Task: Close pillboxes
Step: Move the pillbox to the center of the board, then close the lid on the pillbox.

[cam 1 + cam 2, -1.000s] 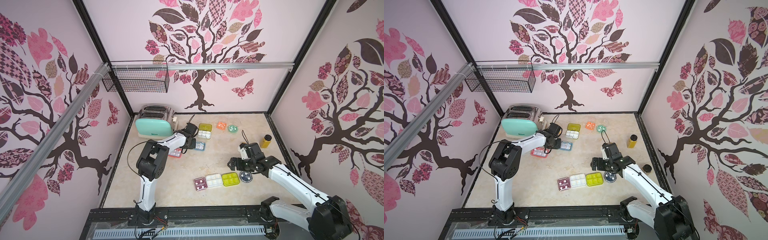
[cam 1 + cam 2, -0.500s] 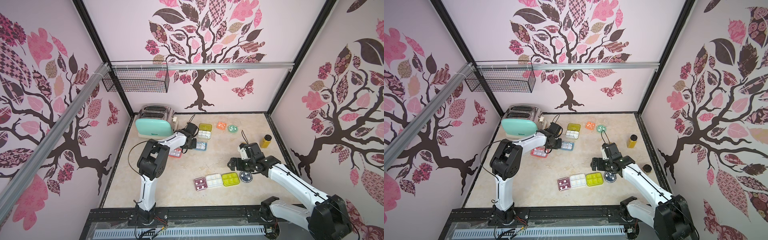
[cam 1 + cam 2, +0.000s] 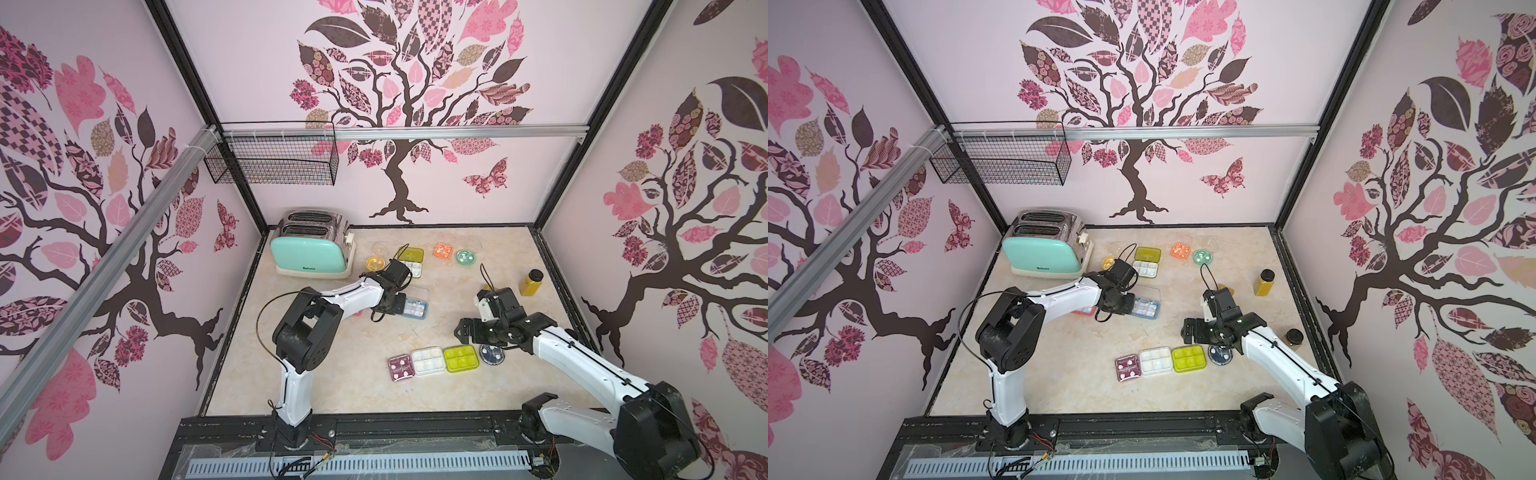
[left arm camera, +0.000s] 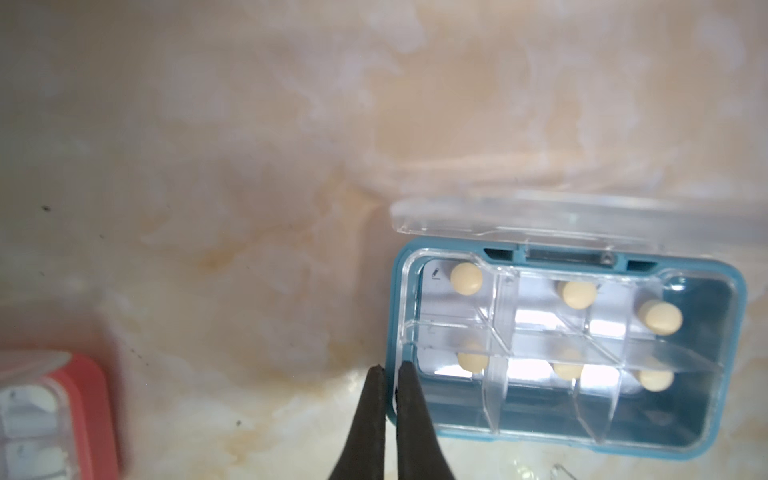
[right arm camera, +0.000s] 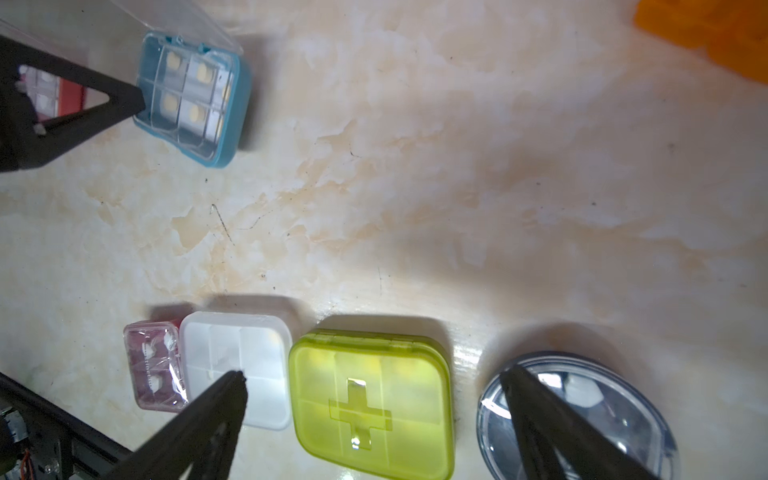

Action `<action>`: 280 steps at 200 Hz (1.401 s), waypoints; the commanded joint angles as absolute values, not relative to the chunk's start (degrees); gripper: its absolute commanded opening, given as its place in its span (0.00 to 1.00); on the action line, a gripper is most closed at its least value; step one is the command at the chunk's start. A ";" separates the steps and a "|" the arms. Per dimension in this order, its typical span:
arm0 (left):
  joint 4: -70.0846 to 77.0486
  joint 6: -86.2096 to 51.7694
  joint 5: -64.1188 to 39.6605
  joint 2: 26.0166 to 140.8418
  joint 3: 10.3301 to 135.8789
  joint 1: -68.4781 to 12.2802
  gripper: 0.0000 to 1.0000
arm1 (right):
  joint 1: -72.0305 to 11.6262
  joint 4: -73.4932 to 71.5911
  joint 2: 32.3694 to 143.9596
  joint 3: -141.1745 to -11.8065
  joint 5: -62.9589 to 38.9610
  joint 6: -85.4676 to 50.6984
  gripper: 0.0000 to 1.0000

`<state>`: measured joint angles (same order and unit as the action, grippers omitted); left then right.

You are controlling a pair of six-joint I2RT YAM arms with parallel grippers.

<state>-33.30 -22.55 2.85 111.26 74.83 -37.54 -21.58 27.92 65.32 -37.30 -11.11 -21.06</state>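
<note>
Directly under the right pincer [image 5: 374, 376], whose jaws stand wide and grasp nothing, four shut pillboxes lie in a close row. A maroon square plastic box [image 5: 153, 370] sits outside one fingertip and a white square box [image 5: 232, 345] under that tip. A yellow-green box with a cross on its lid [image 5: 370, 399] lies between the tips, and a round navy box with a clear lid [image 5: 590, 386] under the other finger.

Farther out, the left pincer [image 4: 390, 368] is clenched. Its tips meet at the short end of a blue rectangular six-compartment box [image 4: 569, 345]; whether they nip its rim I cannot tell. This box's clear lid [image 4: 582, 216] lies folded back, and pale round pills sit in the cells. A pink-red box [image 4: 83, 415] lies near the pincer's other side.

Beyond the left pincer, four more stand open: a white box with an olive lid [image 3: 409, 270], a round yellow box [image 3: 375, 262], an orange square box [image 3: 443, 250] and a round mint box [image 3: 464, 257].
</note>
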 commanded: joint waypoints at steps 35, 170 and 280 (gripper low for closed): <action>-30.10 -29.52 0.76 105.46 66.25 -42.72 0.06 | -21.72 26.34 67.87 -39.44 -11.21 -21.71 0.99; -28.13 -30.36 1.23 95.15 60.11 -43.24 0.23 | -22.08 25.44 77.76 -54.07 -18.48 -11.31 0.99; -15.48 -36.78 -8.25 94.59 49.14 -43.34 0.19 | -27.01 24.17 92.37 -65.76 -21.64 -8.89 0.59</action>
<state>-19.22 -35.68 -6.83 93.21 48.75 -43.24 -25.41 22.11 90.59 -63.20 -21.34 -10.31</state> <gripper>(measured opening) 0.197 0.616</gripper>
